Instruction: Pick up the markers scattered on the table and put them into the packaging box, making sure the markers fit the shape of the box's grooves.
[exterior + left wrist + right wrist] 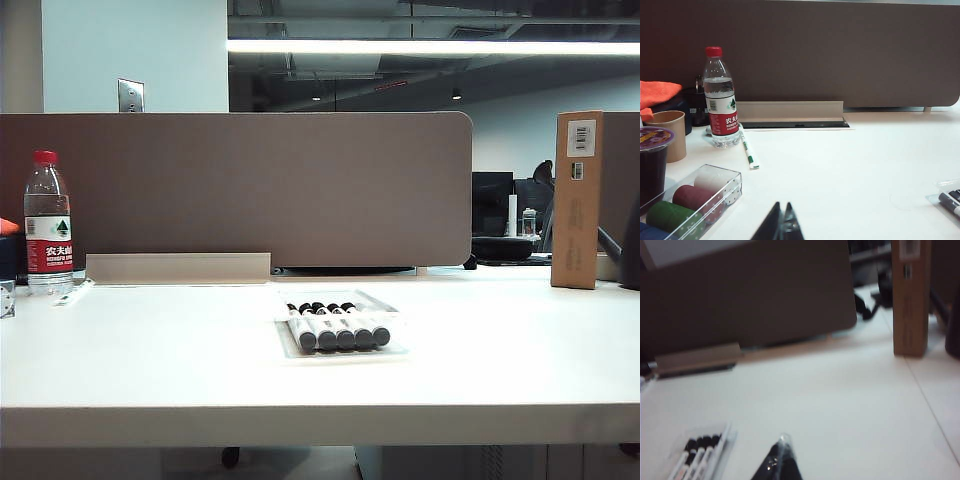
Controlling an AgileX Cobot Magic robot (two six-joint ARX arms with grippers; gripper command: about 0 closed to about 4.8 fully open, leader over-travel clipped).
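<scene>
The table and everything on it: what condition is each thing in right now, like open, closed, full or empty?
markers: five, lying side by side in the tray, caps on.
packaging box: open-topped, holding the markers.
water bottle: upright, red cap on.
green-and-white pen: lying flat beside the bottle.
brown cardboard box: standing upright.
clear case of rolls: lying on the table.
left gripper: shut, empty.
right gripper: shut, empty.

The right gripper point(781, 460) shows as a dark tip with its fingers pressed together, above the white table point(840, 400) and holding nothing. Near it, the clear box point(702, 455) holds markers point(692, 457) side by side. Farther off stand a brown partition point(750, 300) and a cardboard box point(911, 300). The picture is blurred.
</scene>
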